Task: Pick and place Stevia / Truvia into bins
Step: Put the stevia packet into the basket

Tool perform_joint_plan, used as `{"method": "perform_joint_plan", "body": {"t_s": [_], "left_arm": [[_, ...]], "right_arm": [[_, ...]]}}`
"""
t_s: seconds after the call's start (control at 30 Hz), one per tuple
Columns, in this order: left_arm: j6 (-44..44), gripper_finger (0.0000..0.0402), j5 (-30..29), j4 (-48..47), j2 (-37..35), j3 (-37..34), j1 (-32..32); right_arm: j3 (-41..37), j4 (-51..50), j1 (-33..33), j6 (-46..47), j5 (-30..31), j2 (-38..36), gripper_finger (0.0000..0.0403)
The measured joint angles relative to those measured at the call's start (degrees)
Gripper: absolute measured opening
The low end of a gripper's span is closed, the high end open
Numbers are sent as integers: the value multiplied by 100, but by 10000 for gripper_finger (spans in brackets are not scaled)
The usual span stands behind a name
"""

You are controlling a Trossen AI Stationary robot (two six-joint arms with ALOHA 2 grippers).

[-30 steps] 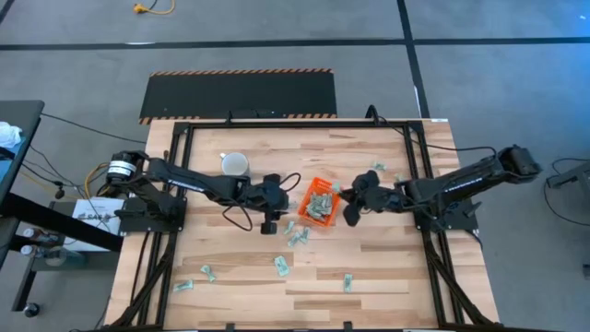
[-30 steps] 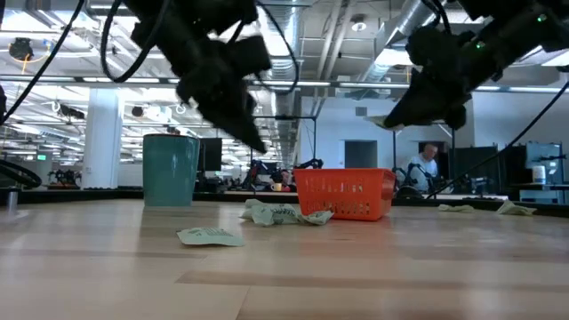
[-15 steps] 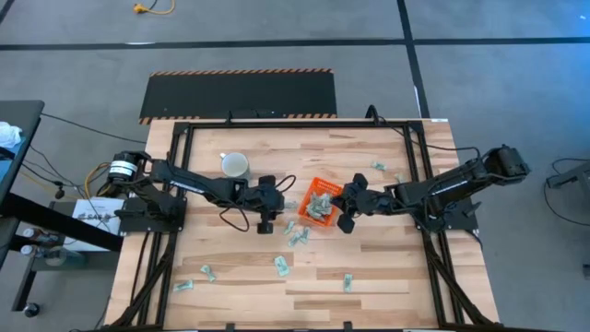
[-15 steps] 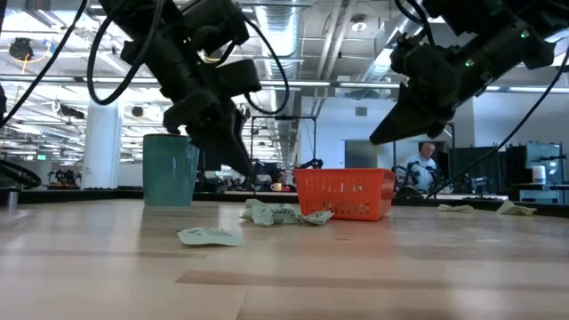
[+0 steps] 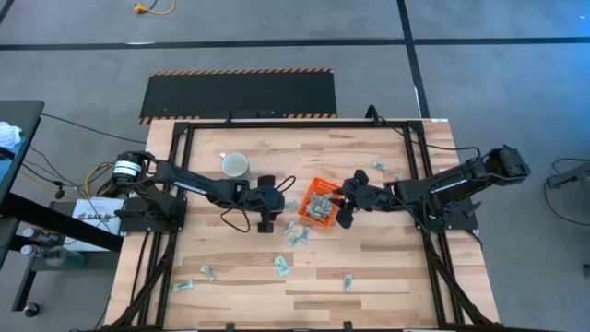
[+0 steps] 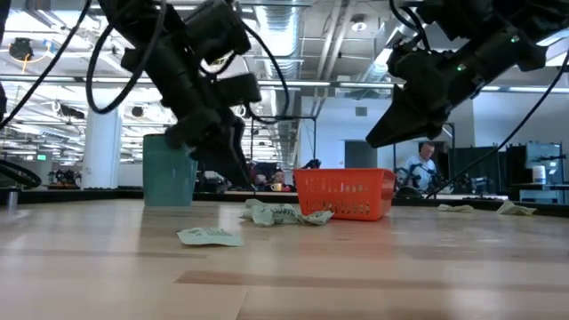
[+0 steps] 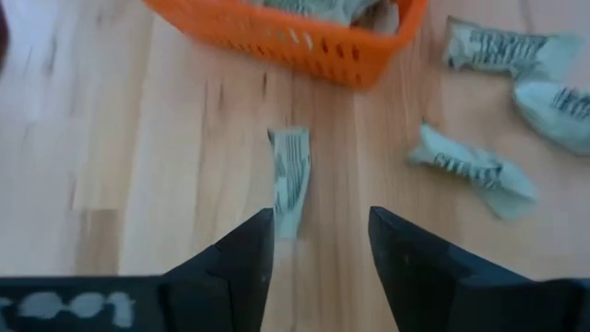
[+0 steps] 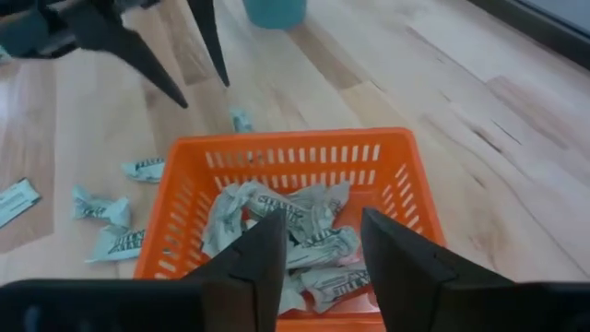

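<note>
Sachet [image 7: 291, 181] end behind left end effector [image 7: 318, 242]

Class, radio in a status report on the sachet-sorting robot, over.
Left gripper open above a loose sachet. Right gripper open over the orange bin, nothing held. No obstruction.

Pale mug [image 5: 235, 165] on wooden table [image 5: 387, 267]
</note>
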Motion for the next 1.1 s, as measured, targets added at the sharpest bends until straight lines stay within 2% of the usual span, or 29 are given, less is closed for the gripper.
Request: {"method": "perform_joint_plan", "body": {"t_s": [0.2, 0.43, 0.57, 0.73, 0.97, 1.1], "left_arm": [[240, 184, -109, 384, 635, 125, 128], [50, 185, -258, 418, 797, 233, 389], [-197, 180, 12, 373, 797, 219, 492], [-196, 131, 239, 339, 797, 218, 503], [-161, 14, 375, 322, 797, 212, 494], [16, 5, 340, 340, 797, 227, 436]], "right_arm": [[-2, 2, -42, 0, 0, -48, 148], [-4, 10, -40, 0, -2, -151, 149], [-4, 4, -39, 0, -4, -153, 144], [-4, 2, -39, 2, 0, -153, 136], [-4, 4, -39, 4, 3, -151, 127], [-4, 4, -39, 4, 9, -151, 123]]}}
